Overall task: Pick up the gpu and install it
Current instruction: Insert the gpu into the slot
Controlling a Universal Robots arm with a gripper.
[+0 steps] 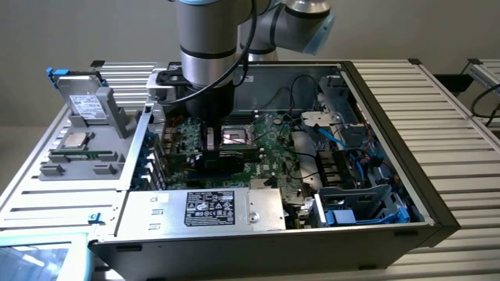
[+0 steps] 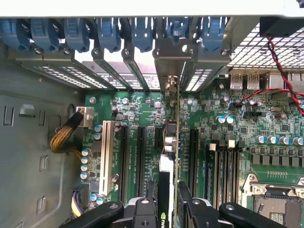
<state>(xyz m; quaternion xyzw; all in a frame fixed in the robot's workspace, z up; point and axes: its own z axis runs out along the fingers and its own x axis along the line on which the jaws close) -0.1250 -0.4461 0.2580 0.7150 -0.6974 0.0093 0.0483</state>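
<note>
The gpu (image 2: pixel 169 137) stands on edge over the green motherboard (image 2: pixel 142 102), seen edge-on with its black face and thin green board rim. Its metal bracket (image 2: pixel 171 61) reaches the rear slot openings under the blue latches. My gripper (image 2: pixel 168 211) is shut on the card, one black finger (image 2: pixel 145 211) on each side. In the exterior view the gripper (image 1: pixel 209 140) is lowered into the open computer case (image 1: pixel 375 93), with the gpu (image 1: pixel 209 158) below it, just to the exterior view's left of the processor socket (image 1: pixel 234 136). Whether the card sits in a slot I cannot tell.
Black expansion slots (image 2: pixel 124 161) and a white slot (image 2: pixel 105 152) lie beside the card, memory slots (image 2: pixel 223 166) on its other side. Red and black wires (image 2: pixel 280 71) cross nearby. A grey fixture (image 1: pixel 78 158) left of the case carries a silver chip (image 1: pixel 76 139). The power supply (image 1: pixel 211 211) lines the front.
</note>
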